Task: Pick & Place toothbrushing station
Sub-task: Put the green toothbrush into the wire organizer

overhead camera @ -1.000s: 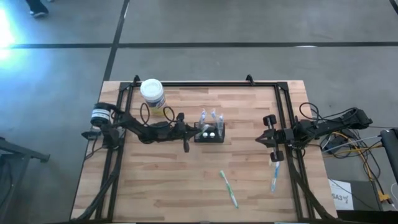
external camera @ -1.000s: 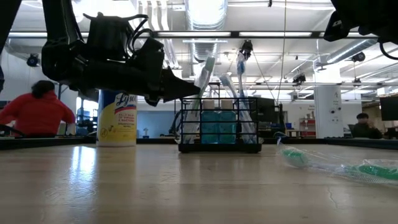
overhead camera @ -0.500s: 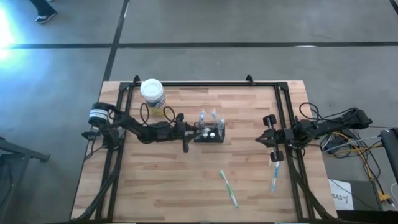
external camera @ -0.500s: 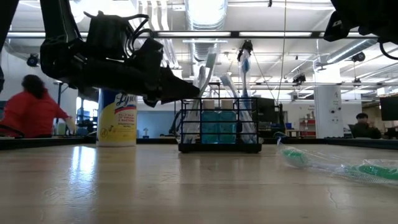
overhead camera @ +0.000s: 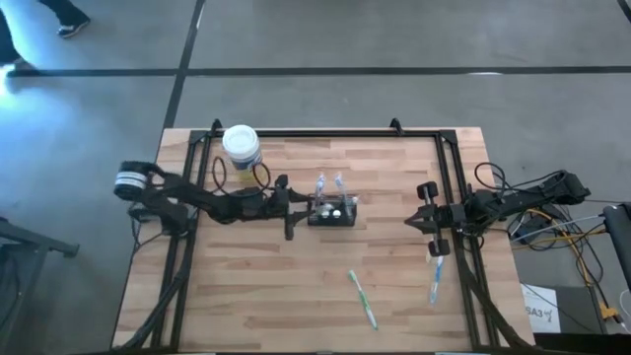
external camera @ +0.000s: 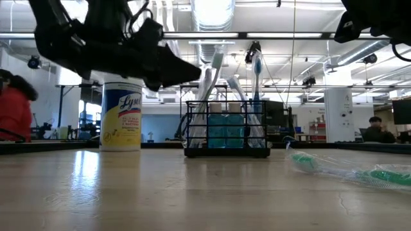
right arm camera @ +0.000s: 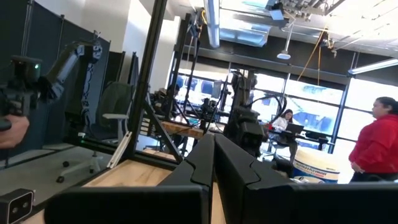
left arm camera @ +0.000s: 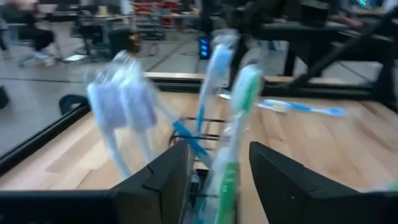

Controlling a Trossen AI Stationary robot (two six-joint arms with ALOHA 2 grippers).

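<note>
While the left claw (overhead camera: 301,206) hangs above the pale planked wooden surface (overhead camera: 296,286), its two dark wedge-shaped fingers (left arm camera: 160,180) stand spread apart, pinching nothing. Just ahead of its tips sits the toothbrushing station (overhead camera: 332,212), a small black box of thin wire bars with slotted sides, resting flat near the middle of the surface. From the station several brushes in clear crinkled wrappers stick up: a green-handled one (left arm camera: 235,134) and a blue-handled one (left arm camera: 208,78) rise straight in front of the gap between the fingers, and a wrapped pair with pale bristle heads (left arm camera: 121,106) leans off to one side. Whether the fingertips touch the wire I cannot tell. Behind the left claw, toward the far edge, stands a round yellowish tub with a white lid (overhead camera: 241,146).

The right claw (overhead camera: 430,219) waits well away at the right-hand rail, its fingers (right arm camera: 214,165) pressed together with nothing between them. Near it lies a blue toothbrush (overhead camera: 434,279) in clear wrap, and between it and the station, nearer the front edge, a green toothbrush (overhead camera: 362,300), slim, also wrapped, lying flat.

A person in a red top (external camera: 11,109) shows in the room beyond.
</note>
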